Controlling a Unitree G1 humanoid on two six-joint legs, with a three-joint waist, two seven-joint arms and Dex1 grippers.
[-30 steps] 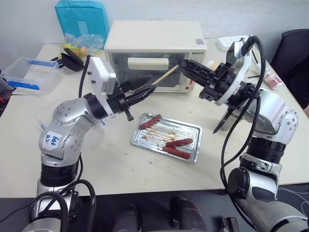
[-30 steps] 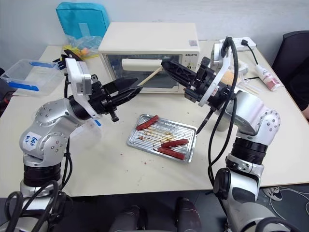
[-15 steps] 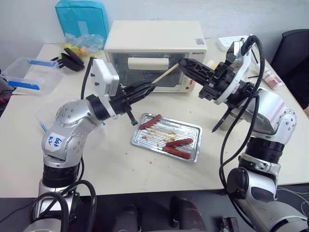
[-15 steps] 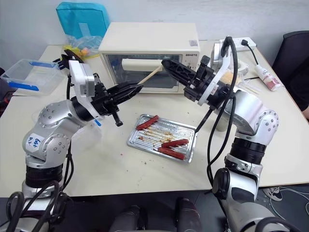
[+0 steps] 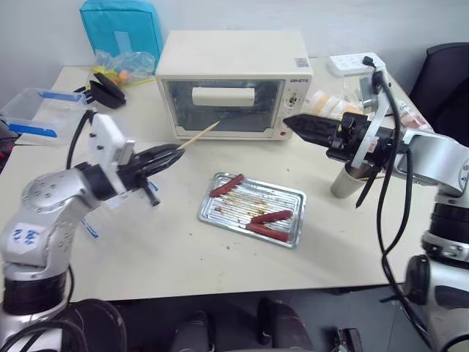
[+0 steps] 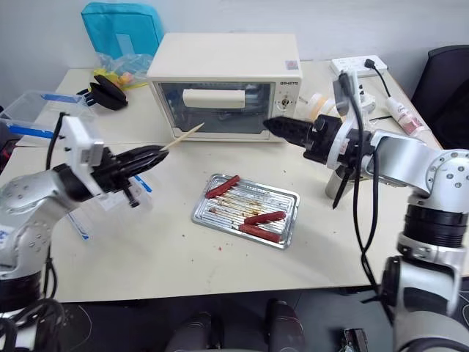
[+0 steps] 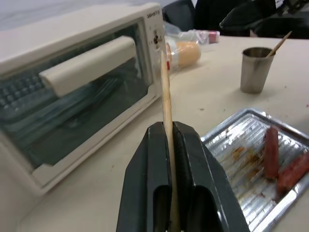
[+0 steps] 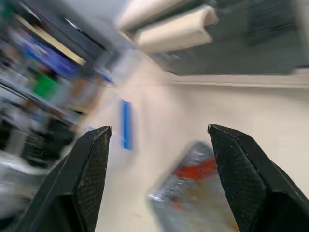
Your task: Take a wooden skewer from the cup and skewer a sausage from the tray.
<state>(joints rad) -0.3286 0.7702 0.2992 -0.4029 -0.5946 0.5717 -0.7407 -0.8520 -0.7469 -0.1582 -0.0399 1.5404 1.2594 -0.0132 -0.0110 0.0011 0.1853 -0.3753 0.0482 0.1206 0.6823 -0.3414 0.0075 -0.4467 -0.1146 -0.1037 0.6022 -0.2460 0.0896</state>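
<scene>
Skewer: thin pale tan wooden stick point(image 7: 166, 101), clamped between the two black fingers of the left gripper point(image 5: 167, 155), free end slanting up toward the cream toaster oven point(image 5: 234, 81).
Left jaws: shut tight on the skewer, as plain in the left wrist view; pointing roughly level, toward the middle of the worktop point(image 5: 176, 242).
Right gripper point(image 8: 159, 140): jaws spread wide, nothing between them; held above the worktop just beside the cup, tips aimed toward the oven front.
Cup: small tapered grey-brown cup point(image 5: 344, 183), upright right of the tray, one more stick leaning out of it point(image 7: 281, 43).
Tray: shallow shiny metal rectangle with ridged bottom and brown grease stains point(image 5: 293, 196), near the worktop's middle, in front of the oven.
Sausages: three slim reddish-brown ones; one near the tray's far left corner point(image 5: 227, 184), two lying close together toward the near right point(image 5: 272, 216) point(image 5: 268, 232); none pierced.
Step in hand: skewer out of the cup and carried by the left arm; piercing not yet begun, so roughly halfway by judgement.
Next move: likely swinging the skewer's free end down and across to the tray, lining it up with the long axis of one sausage, then pushing in at a rounded end.
Caution: sausage free to roll or slide on the greasy ridges; steadying with the empty right jaws probably useful.
</scene>
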